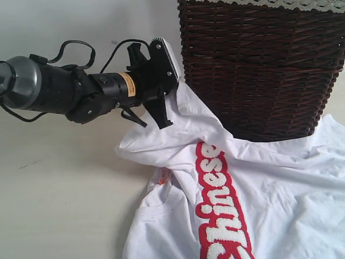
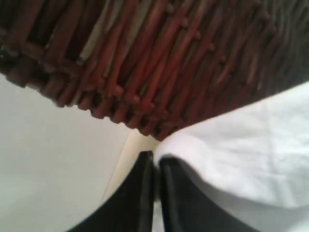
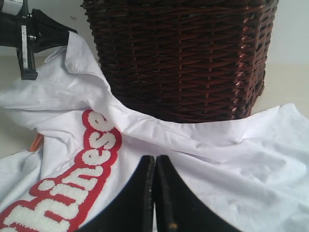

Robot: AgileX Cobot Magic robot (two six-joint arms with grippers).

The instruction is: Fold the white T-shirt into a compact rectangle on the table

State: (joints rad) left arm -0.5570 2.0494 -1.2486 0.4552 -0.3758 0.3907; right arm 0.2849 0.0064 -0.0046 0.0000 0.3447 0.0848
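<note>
Left wrist view: my left hand (image 2: 155, 160) is closed. Its two black fingers are pressed together on a rolled edge of the white T-shirt (image 2: 251, 150), which drapes over one finger and hides its outer side. The pinch sits right beside the dark wicker basket (image 2: 159, 63), whose reddish-brown canes blur this close up. In the exterior view the same hand holds that corner of the shirt up beside the basket's left wall, clear of the table (image 1: 54, 205). The fingertips are buried in cloth there.

My right hand (image 3: 155, 164) is closed too, its fingers meeting in a thin seam high over the shirt in front of the basket. I cannot tell whether any cloth is caught between them. The tips are blurred and the frame cuts off the rest of the hand.

The shirt is soft, creased cotton. It spreads from the basket's base across the pale, wood-look table and runs past the picture edges, so its hem is out of sight. A red band of fuzzy white lettering (image 1: 218, 199) leads away from the basket, with "hinese" legible. A small orange tag (image 1: 160, 182) peeks from a fold below the basket's left corner. The basket's top is cropped, showing only a strip of lace (image 1: 269, 3).
</note>
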